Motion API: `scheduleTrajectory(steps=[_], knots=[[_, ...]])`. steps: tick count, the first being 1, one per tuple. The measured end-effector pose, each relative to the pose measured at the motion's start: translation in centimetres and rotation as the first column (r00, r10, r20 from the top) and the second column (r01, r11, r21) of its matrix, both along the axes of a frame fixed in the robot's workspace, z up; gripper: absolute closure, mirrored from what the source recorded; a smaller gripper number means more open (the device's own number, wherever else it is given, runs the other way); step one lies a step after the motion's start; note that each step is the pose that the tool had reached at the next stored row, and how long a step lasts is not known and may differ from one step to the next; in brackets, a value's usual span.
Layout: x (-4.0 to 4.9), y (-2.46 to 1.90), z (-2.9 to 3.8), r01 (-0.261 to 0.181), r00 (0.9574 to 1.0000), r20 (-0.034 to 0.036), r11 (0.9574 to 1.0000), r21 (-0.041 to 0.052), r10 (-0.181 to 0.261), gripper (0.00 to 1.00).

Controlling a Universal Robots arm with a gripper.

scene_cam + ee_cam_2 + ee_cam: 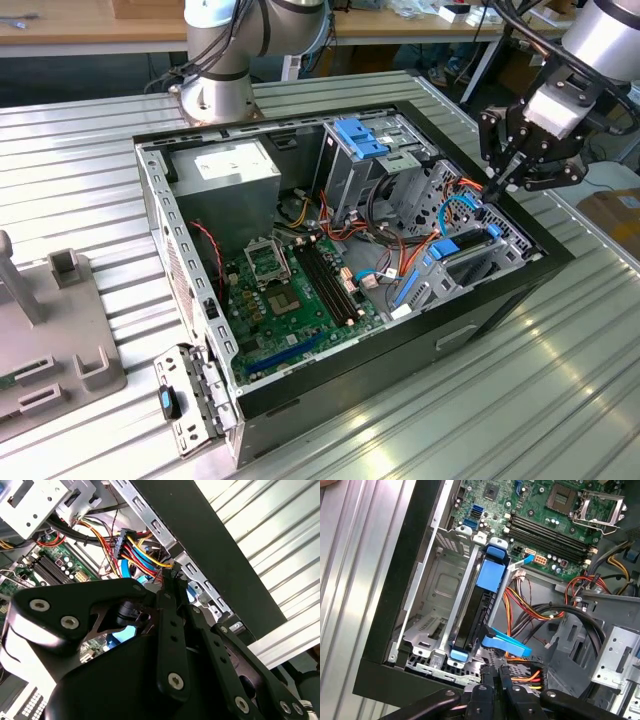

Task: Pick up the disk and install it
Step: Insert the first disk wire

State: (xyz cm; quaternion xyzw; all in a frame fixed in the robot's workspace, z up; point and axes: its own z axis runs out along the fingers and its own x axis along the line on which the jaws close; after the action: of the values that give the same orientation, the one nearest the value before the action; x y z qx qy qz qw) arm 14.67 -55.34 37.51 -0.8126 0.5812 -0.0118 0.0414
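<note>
Right now your claw (497, 187) hangs narrow — fingertips drawn together, gripping a power cable — just over the corner drive bay (432, 587) of the open computer case (420, 360) on the bench (560, 400); the disk (476, 617) stands on edge in that bay, blue rails (492, 572) showing.

text: none legible | white label (230, 160) on grey box (222, 202): print unreadable
</note>
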Motion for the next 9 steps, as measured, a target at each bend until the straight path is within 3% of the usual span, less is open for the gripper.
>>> scheduleTrajectory(steps=[1, 3, 9], knots=[[-0.23, -0.04, -0.08, 0.003, 1.0000, 0.0049, 0.9999, -0.0152, -0.002, 0.84], [-0.46, -0.07, -0.17, 0.007, 0.9999, 0.0109, 0.9995, -0.0314, -0.006, 0.84], [-0.88, -0.10, -0.29, 0.016, 0.9997, 0.0194, 0.9987, -0.0485, -0.015, 0.84]])
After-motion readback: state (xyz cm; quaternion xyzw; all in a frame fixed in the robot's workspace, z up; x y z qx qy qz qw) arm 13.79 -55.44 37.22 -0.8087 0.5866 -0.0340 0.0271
